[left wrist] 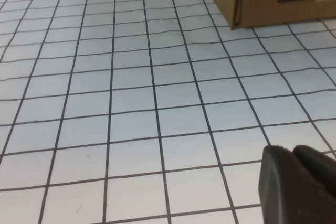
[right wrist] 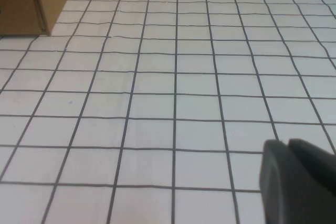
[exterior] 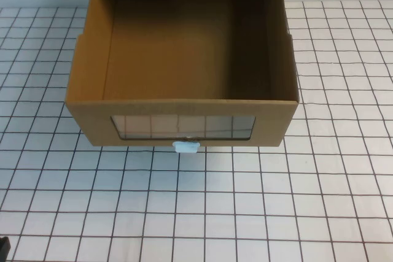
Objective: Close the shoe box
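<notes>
**Hovering grippers, drawer pulled out**

Hanging low over the gridded white table (left wrist: 131, 103), the left gripper (left wrist: 296, 184) is seen only as a dark finger mass at the edge of its wrist view; whether it is released or clenched cannot be told, and nothing is seen held in it. The right gripper (right wrist: 296, 182) is shown the same way in its own wrist view, a dark shape above bare squares, and its state cannot be told either. In the high view only a small dark corner is caught at the near left edge, and the right arm is not seen there at all.

Well apart from both grippers, the shoe box (exterior: 184, 53) is placed at the far middle of the table. Its drawer is drawn out toward the robot, and the brown interior is exposed from above. The clear window (exterior: 182, 126) is set across the front wall, and the grid lines are seen through it. Just below the window, the small white tab (exterior: 186, 146) is fixed at the lower edge. A corner of the box is caught at the rim of each wrist view.
</notes>
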`<action>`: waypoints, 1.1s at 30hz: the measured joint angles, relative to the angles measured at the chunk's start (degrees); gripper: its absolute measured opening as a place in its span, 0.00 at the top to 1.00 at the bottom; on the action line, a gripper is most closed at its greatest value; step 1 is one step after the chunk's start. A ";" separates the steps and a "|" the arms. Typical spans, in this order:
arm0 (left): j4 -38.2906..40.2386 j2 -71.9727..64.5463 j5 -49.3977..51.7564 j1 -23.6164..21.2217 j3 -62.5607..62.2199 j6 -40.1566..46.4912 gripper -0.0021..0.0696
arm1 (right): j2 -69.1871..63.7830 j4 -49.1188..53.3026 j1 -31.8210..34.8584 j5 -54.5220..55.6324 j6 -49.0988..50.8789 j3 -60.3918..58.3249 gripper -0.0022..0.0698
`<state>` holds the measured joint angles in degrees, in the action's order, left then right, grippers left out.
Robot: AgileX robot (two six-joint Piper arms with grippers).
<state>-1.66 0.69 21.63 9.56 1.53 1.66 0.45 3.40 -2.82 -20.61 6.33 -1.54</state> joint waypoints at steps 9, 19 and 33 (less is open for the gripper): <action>0.00 0.00 0.00 0.00 0.00 0.12 0.98 | 0.00 0.00 0.00 0.00 0.00 0.00 0.99; 0.00 0.00 -1.33 0.00 0.00 0.12 0.98 | 0.00 0.00 0.00 0.00 0.00 0.00 0.99; 0.00 0.00 -8.74 0.00 0.00 0.12 0.98 | 0.00 0.00 0.00 9.69 0.00 0.00 0.99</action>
<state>-1.66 0.69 12.89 9.56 1.53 1.78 0.45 3.40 -2.82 -10.91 6.33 -1.54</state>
